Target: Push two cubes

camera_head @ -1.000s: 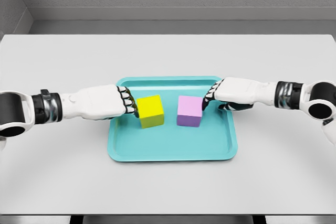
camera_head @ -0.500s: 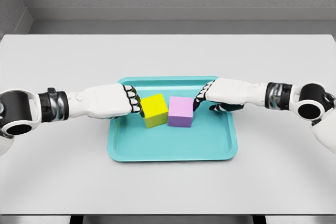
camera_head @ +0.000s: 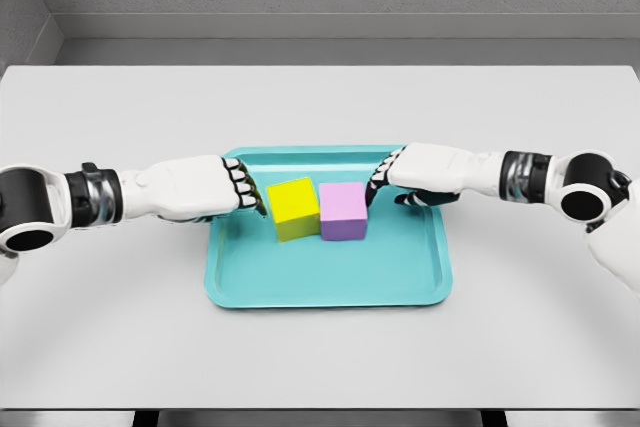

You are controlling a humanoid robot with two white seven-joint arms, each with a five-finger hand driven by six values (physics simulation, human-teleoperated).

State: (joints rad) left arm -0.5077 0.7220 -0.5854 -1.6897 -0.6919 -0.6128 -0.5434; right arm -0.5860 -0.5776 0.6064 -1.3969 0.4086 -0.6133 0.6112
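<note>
Likely light, rigid, easy-sliding: yellow cube (camera_head: 293, 207) touching purple cube (camera_head: 343, 210) mid teal tray (camera_head: 325, 282), curled left robot hand (camera_head: 244, 193) and right robot hand (camera_head: 379, 182) knuckling outer faces, grasping nothing.

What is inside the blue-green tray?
Inside the teal tray sit a yellow cube and a pink cube, side by side and touching. The left robot hand and right robot hand reach over its rim. The floor beneath them is hidden.
</note>
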